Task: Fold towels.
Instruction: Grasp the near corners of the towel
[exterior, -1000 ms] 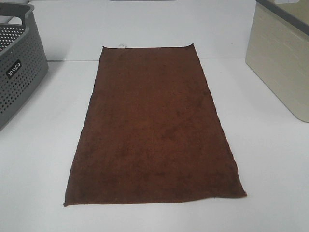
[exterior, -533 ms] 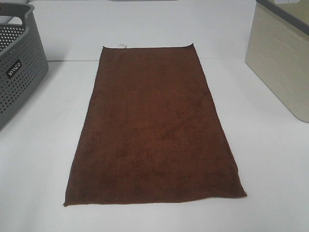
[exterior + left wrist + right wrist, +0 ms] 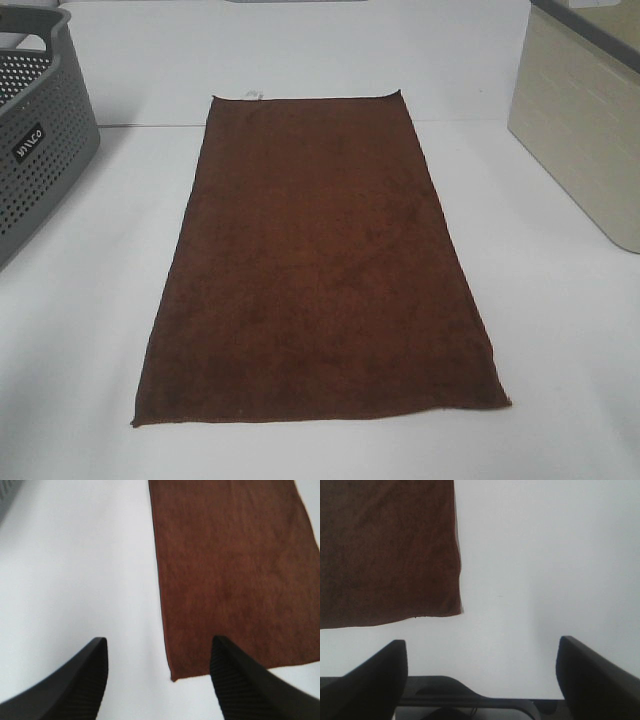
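Nothing has moved since the earlier frames: the towel (image 3: 320, 270) lies in the same spot, flat and fully spread, and the high view shows no arm, as before. It sits lengthwise in the middle of the counter (image 3: 560, 330), with the short edge that carries the white tag (image 3: 252, 96) at the far end and both near corners lying flat. Folding, by my reading, has not begun: no crease or doubled layer shows, so every fold is left to do. The left jaws hang by the towel's near left corner, parted fairly wide and holding nothing. The right jaws hover close to the near right corner, mostly over bare counter, spread wider and also empty. Both look posed to come down on those corners. A gray basket (image 3: 40, 150) stands at the far left and a beige bin (image 3: 580, 130) at the far right, both well apart from the towel.
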You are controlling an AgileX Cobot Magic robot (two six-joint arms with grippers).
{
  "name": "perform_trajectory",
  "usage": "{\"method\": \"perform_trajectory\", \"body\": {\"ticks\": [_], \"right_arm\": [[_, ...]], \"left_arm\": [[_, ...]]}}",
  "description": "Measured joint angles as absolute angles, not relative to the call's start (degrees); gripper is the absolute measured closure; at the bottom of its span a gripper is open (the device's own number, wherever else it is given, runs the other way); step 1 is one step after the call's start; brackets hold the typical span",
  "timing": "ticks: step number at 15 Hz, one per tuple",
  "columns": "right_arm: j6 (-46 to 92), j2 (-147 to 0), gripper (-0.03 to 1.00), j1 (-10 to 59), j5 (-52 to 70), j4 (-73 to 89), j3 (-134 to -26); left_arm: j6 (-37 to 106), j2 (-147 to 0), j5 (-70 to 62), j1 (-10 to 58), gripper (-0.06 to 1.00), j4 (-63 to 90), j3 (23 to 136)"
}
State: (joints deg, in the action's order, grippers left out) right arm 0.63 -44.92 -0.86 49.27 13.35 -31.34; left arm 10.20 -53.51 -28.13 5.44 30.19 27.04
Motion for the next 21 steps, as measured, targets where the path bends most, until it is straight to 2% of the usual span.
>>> {"method": "perform_trajectory", "body": {"ticks": [6,10,14,17,21], "right_arm": [[15.99,-73.05,0.20,-0.86,36.61,25.50,-31.40],[22.92,-86.00,0.20,-0.86,29.56,32.89,-31.46],[32.09,-94.94,0.20,-0.86,24.87,41.60,-32.26],[40.16,-99.92,0.21,-0.92,27.16,50.31,-35.52],[46.98,-102.44,0.25,-0.92,30.02,57.75,-36.27]], "left_arm": [[36.33,-85.66,-28.02,5.44,0.36,58.38,30.48],[53.00,-99.87,-29.79,5.44,0.32,76.38,33.46],[62.57,-109.09,-33.06,5.44,0.30,84.97,36.78],[67.61,-113.16,-38.79,5.44,0.30,88.35,38.67],[70.87,-114.48,-40.11,8.25,0.31,89.67,39.42]]}}
